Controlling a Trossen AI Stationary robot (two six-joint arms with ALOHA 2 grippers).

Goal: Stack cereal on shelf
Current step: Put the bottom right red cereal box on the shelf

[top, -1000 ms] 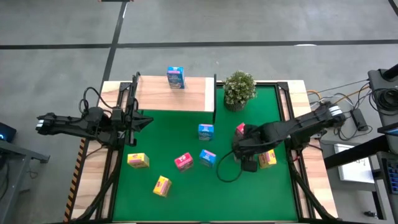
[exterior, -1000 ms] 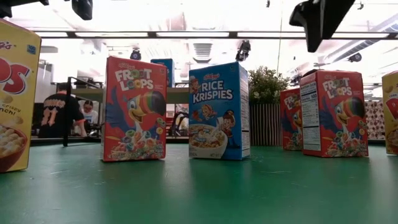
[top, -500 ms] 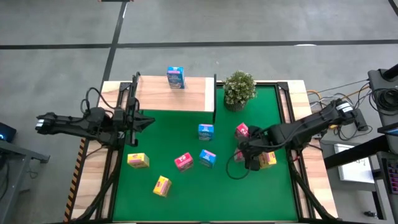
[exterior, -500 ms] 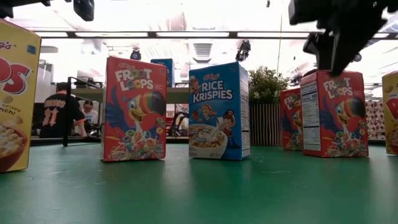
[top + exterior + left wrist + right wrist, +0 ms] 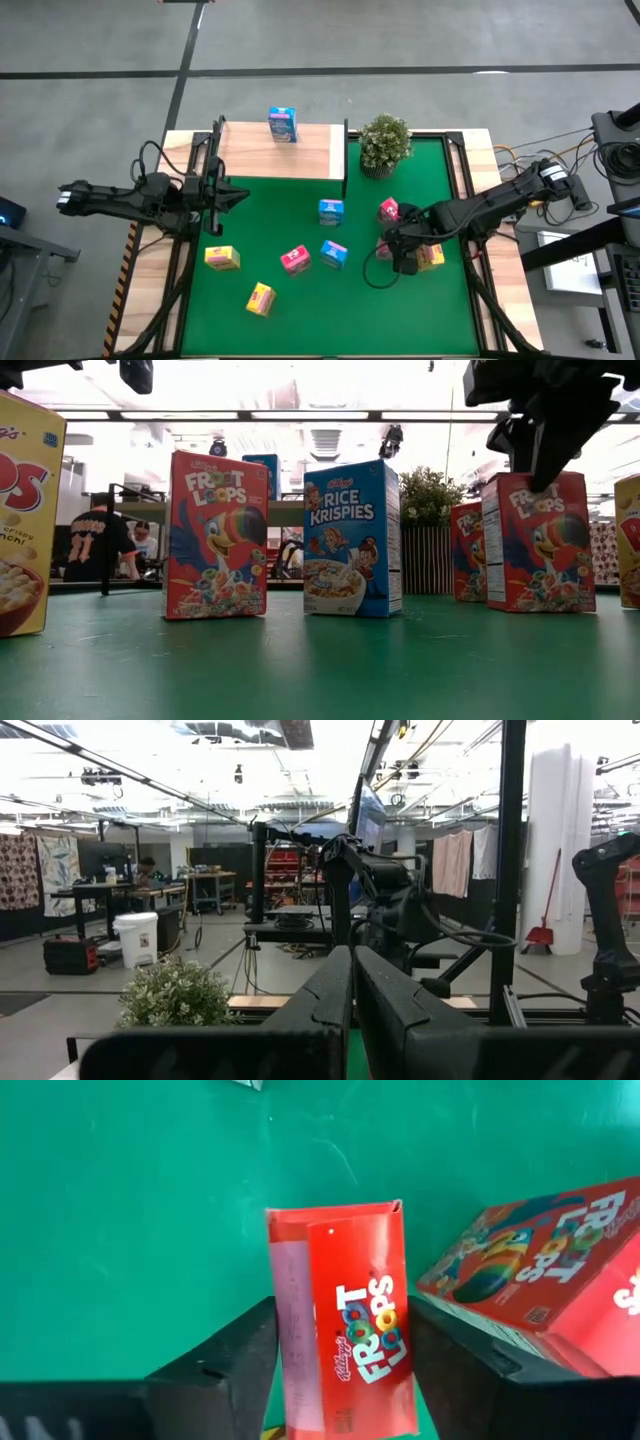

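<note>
Your right gripper [image 5: 345, 1355] straddles an upright Froot Loops box [image 5: 350, 1315] well in front of the potted plant [image 5: 384, 143], fingers spread for the pinch (left gripper [image 5: 352, 1010] idles clenched).

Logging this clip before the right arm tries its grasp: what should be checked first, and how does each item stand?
1. Right gripper straddles the Froot Loops box, a finger on each side: ok.
2. Fingers closed on the box: not ok, they are still closing.
3. Box upright: ok; it stands straight in the low view.
4. Neighbouring boxes clear of the fingers: not ok, a second Froot Loops box lies close beside one finger.
5. Room on the shelf: ok, only one blue box stands there.
6. Left gripper out of the way: ok, at the mat's left edge.
</note>
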